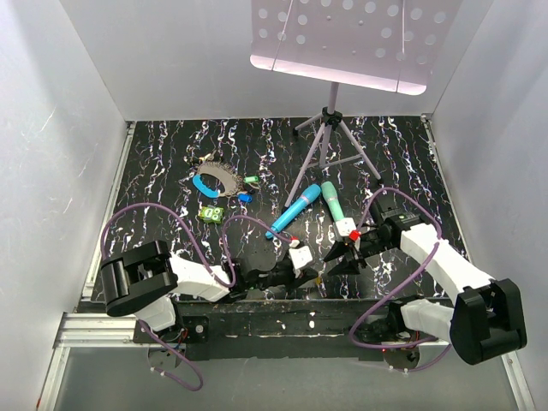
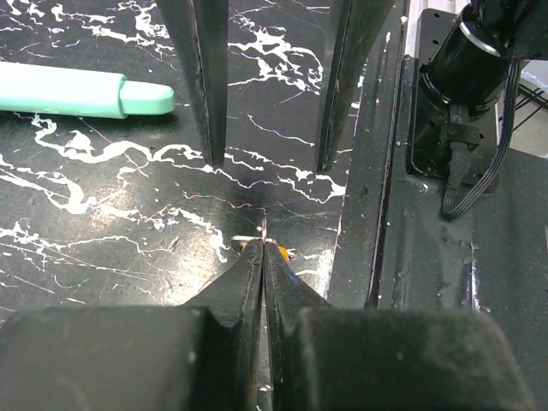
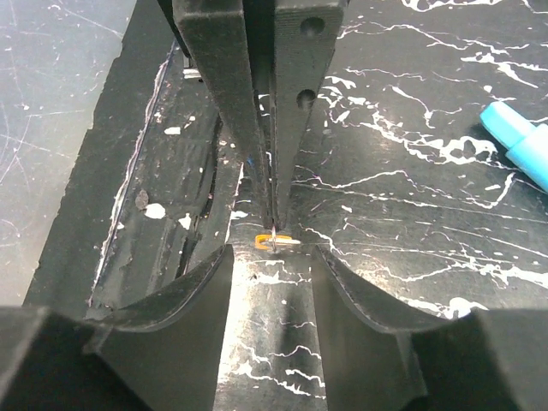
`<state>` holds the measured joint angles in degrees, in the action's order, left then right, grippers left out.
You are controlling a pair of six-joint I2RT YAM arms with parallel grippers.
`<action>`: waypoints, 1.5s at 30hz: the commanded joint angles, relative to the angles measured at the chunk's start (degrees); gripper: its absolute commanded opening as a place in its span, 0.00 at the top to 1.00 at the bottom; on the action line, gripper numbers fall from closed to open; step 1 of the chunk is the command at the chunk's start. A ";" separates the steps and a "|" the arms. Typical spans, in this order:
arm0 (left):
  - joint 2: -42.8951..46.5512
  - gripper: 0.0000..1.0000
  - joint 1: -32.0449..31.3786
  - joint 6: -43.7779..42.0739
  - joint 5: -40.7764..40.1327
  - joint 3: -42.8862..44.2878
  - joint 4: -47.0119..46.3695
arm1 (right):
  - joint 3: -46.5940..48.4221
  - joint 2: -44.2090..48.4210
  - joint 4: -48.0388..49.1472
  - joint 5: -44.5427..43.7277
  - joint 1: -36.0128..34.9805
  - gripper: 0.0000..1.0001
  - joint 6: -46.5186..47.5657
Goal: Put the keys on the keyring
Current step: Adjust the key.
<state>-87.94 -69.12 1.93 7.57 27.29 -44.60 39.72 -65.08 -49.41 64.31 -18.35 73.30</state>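
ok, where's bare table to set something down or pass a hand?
Bare: far-left strip between the keyring and left wall; far-right corner beyond the tripod legs. Crowded: centre, with keys, green tag, two sticks; near edge, where left fingers pinch a yellow key facing right fingers.

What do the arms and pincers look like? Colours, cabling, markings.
The left arm and right arm have white shells, chunky black joint housings and looping purple cables. The left pincer and right pincer are matte black and tapered; a white block with a red mark sits behind each.

Robot lab booth w/ white walls (image 1: 51, 128), tripod (image 1: 329, 113).
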 commanded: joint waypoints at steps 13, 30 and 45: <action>0.67 1.00 -1.28 0.17 -3.00 -4.00 -11.30 | 2.02 0.65 1.07 -2.53 -3.53 0.53 -0.09; 0.93 1.00 -1.80 0.70 -3.44 -3.82 -12.88 | 2.20 0.22 1.42 -3.06 -6.52 0.61 -1.31; -0.03 1.00 -1.98 1.93 -1.78 -8.91 -25.95 | 5.27 1.09 -1.47 0.36 -4.25 0.61 -4.74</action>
<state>-87.94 -70.70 3.57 5.02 21.85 -60.45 40.86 -65.28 -49.17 60.62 -24.60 70.63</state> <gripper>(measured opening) 0.009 0.371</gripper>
